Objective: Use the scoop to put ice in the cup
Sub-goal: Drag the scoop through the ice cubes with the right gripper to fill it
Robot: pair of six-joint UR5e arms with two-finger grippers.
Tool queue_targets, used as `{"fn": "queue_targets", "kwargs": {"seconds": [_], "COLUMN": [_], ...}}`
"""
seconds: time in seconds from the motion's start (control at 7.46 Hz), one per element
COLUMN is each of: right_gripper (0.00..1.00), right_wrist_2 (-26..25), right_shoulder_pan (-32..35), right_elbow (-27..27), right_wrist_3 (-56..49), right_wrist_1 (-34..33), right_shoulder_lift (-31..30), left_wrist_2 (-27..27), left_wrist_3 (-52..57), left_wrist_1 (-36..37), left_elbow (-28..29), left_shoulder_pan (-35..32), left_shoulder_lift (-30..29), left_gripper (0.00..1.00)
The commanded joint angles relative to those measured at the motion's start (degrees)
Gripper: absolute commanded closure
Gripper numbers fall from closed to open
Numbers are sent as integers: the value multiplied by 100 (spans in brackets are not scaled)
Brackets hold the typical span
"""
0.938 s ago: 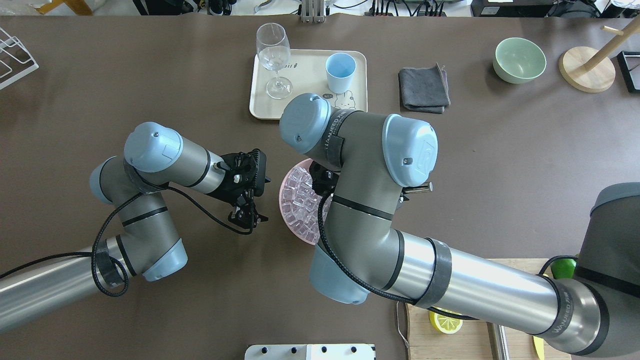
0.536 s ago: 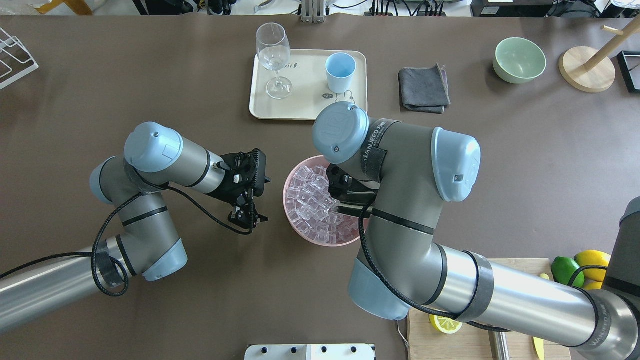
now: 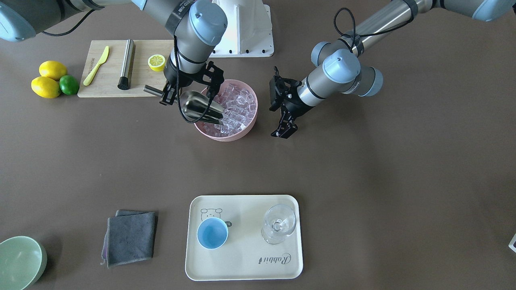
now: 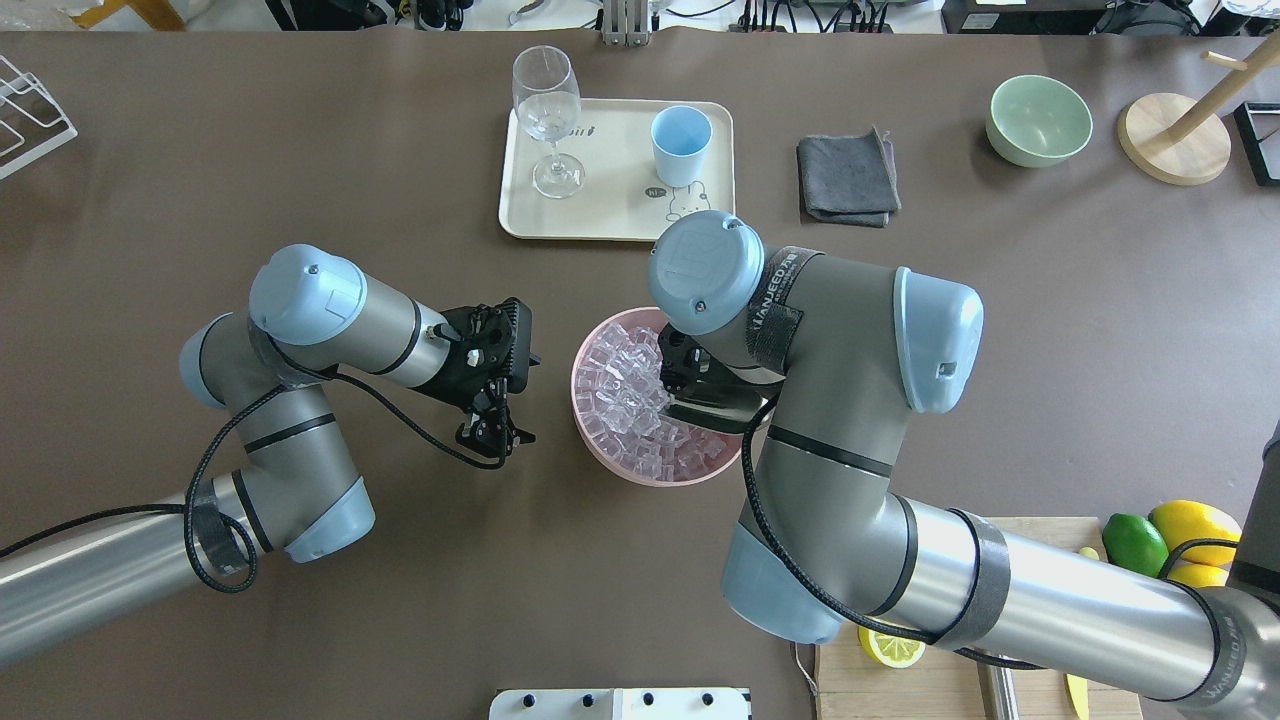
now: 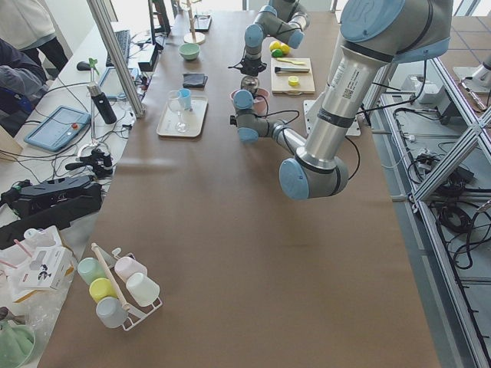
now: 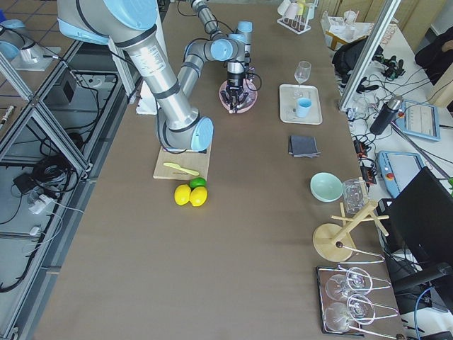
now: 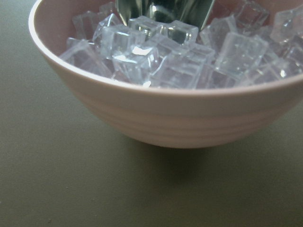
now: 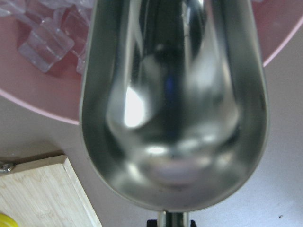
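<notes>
Brown table [image 3: 363, 181] bears a pink bowl [image 3: 225, 136] of ice [image 3: 238, 106]. The right gripper [image 3: 171, 93] clamps the empty scoop [image 3: 199, 106], its tip among the cubes. The left gripper [image 3: 284, 129] hangs beside the bowl, parted and empty. The cup [image 3: 212, 233] stands on the tray [image 3: 242, 266].

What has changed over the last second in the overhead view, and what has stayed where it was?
The right arm swung toward the robot's own right, uncovering most of the pink bowl. The right gripper, shut on the scoop, carried it along; its tip now sits at the ice. Nothing was taken or released. The left gripper, cup and tray stayed put.
</notes>
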Motion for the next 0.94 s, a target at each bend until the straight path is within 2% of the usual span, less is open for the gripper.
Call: {"fn": "queue_targets", "kwargs": {"seconds": [0.0,0.8], "right_gripper": [100,100], "right_wrist_2": [176,352], "right_shoulder_pan": [0,0], "right_elbow": [-47,269], "right_wrist_3": [515,1369], "right_wrist_1": [463,1616], "right_shoulder_lift": [-47,-530], "left_wrist_2": [3,3], "left_wrist_3": [5,5], "left_wrist_1": [9,9], "left_elbow": [1,1], "left_shoulder_pan": [0,0], "left_shoulder_lift": [0,0], "left_gripper": [2,2]}}
